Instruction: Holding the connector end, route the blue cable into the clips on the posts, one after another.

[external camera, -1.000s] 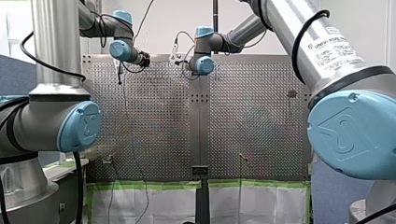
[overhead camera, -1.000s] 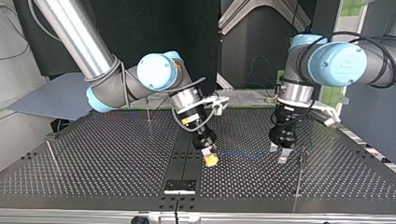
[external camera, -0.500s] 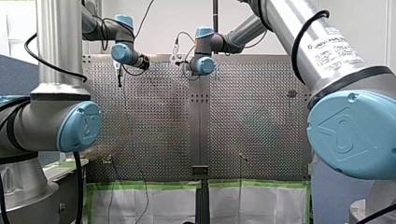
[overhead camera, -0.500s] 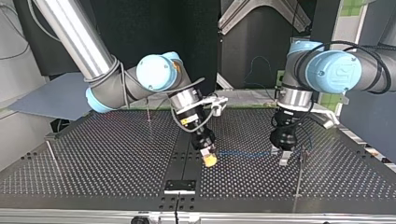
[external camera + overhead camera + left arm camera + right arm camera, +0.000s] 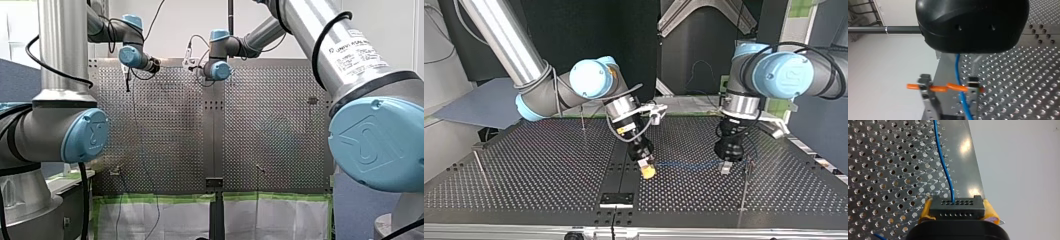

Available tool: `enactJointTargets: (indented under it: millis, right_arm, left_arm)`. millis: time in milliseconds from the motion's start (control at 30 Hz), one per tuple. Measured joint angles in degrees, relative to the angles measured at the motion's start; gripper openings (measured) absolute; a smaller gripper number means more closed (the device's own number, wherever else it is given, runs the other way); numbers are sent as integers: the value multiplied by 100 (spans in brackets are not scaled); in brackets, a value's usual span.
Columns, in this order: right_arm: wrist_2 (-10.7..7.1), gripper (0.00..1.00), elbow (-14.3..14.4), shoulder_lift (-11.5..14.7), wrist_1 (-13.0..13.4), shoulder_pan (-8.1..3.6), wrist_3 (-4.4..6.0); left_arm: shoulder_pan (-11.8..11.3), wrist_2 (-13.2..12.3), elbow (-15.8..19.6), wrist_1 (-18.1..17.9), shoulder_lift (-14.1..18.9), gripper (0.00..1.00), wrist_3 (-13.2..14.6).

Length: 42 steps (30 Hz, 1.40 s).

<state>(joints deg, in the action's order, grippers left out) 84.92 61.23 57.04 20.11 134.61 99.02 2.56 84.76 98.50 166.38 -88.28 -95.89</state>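
Observation:
The blue cable (image 5: 684, 164) runs just above the perforated table (image 5: 549, 170) between my two grippers. My right gripper (image 5: 649, 171), with yellow pads, is shut on the black connector (image 5: 965, 208), and the cable (image 5: 944, 162) leaves the connector's face. My left gripper (image 5: 725, 167) stands over the cable's other stretch, its fingers drawn together on it, right beside a thin post (image 5: 746, 180). In the left wrist view the cable (image 5: 958, 72) comes out from under the black gripper body and passes the post's black clip (image 5: 973, 82) with orange prongs (image 5: 955, 87).
More thin posts stand on the table: one at the back (image 5: 583, 120), one at the top view's left edge (image 5: 480, 167). The clip has two upright arms.
My left gripper's fingers, spread apart a second ago, have come together on the blue cable, and its wrist has turned slightly. My right gripper and the connector have not moved.

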Motion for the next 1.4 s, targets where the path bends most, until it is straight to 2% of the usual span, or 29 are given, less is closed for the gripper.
enactJointTargets:
  millis: [633, 1400]
  right_arm:
    - [-5, 0, 3, -11, -56, -2, -19]
    - [-4, 0, 56, -38, -94, -17, -33]
  left_arm:
    - [32, -2, 0, -52, 21, 0, -18]
    - [74, 183, 0, -42, 16, 0, -3]
